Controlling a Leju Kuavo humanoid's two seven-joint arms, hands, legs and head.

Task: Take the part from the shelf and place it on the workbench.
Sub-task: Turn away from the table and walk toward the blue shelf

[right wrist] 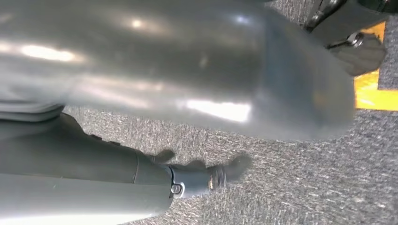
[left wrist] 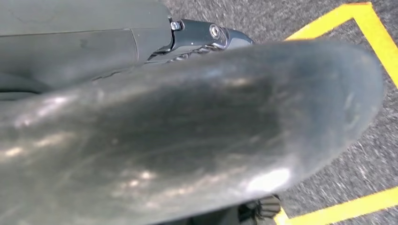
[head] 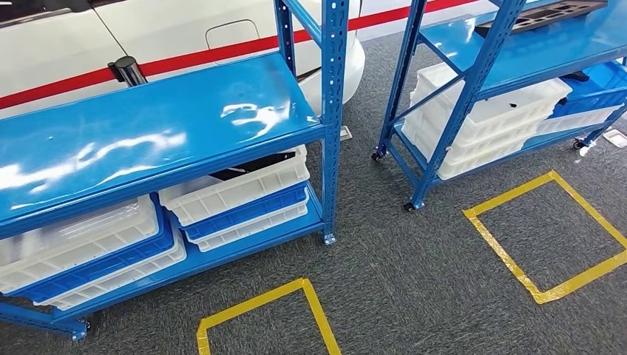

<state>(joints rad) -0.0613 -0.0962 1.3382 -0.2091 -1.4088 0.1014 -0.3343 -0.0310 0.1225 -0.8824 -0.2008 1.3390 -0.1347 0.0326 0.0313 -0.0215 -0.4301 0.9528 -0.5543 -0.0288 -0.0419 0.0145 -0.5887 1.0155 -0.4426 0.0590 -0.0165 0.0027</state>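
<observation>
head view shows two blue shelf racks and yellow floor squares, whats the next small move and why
Probably step or turn toward the right rack. Its top shelf holds a black tray-like piece that may carry the part, though it is cut off at the frame edge. The near rack's top shelf is empty; the dark cylinder is a post behind the rack. Both wrist views look down at carpet, so the arms seem to hang low.

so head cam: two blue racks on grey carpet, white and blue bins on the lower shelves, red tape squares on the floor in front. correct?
Not quite: the tape squares on the floor are yellow, not red, as the head view shows. The rest holds: two blue racks stand on grey carpet, with white and blue bins on the lower shelves.
</observation>
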